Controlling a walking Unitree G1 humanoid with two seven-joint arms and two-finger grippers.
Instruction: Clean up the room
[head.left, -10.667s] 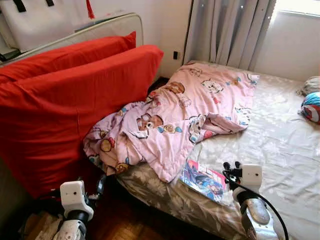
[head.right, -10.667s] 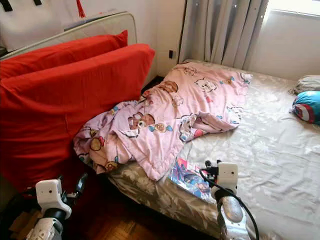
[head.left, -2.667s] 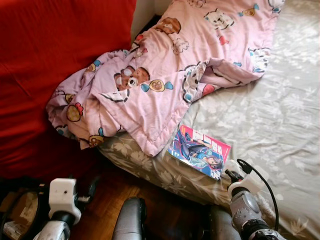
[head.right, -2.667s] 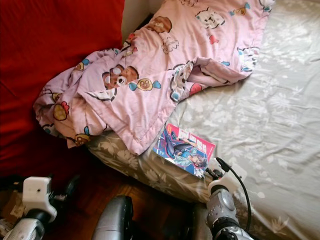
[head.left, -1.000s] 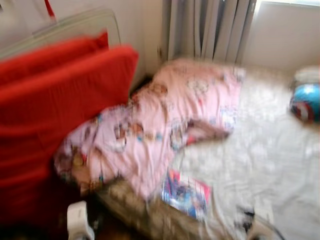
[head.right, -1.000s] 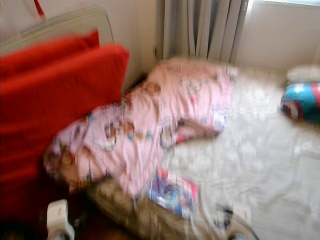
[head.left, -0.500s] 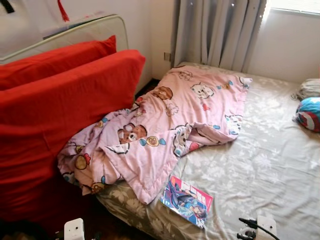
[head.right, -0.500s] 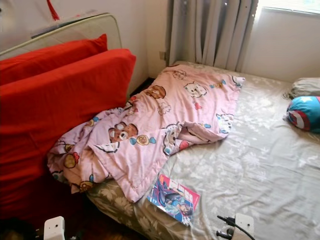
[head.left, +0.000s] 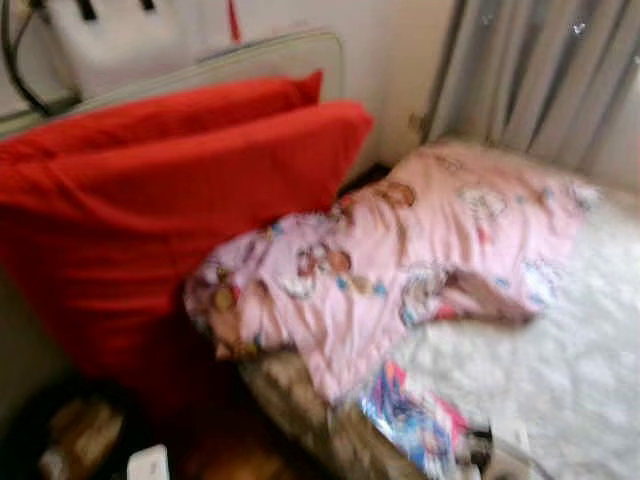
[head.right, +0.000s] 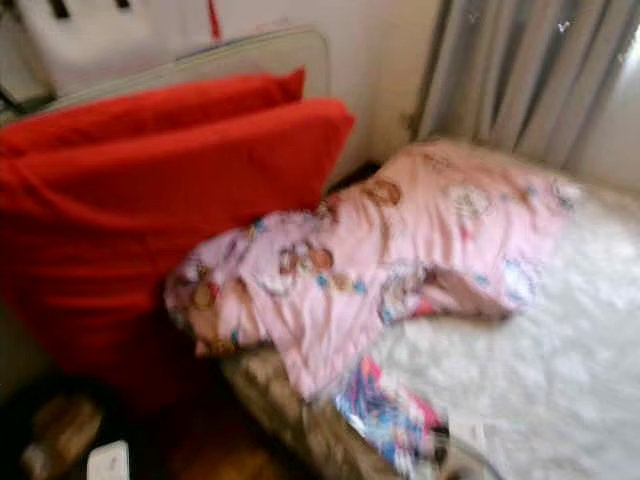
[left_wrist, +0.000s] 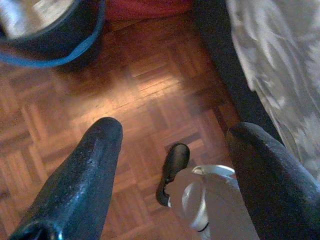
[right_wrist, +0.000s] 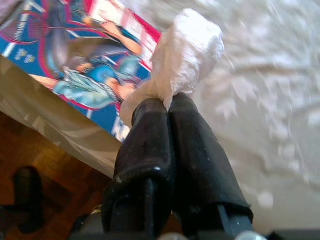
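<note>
My right gripper (right_wrist: 169, 102) is shut on a crumpled white paper wad (right_wrist: 187, 47). It hovers over the bed's front edge, just above a colourful magazine (right_wrist: 75, 65) lying on the pale flowered sheet (head.left: 560, 370). In the blurred left eye view the magazine (head.left: 415, 425) lies below a rumpled pink cartoon blanket (head.left: 400, 260). My left gripper (left_wrist: 175, 130) hangs open over the parquet floor (left_wrist: 140, 80) beside the bed, with nothing between its fingers.
Two big red cushions (head.left: 170, 200) lean against an upright mattress (head.left: 250, 60) left of the bed. A dark bin with a blue rim (left_wrist: 50, 30) stands on the floor near them. Grey curtains (head.left: 540, 70) hang behind the bed. My own leg (left_wrist: 200, 200) is below the left gripper.
The whole picture has slid right and blurred, so the camera has turned left. Blanket, magazine and cushions lie as before. Both arms stay low.
</note>
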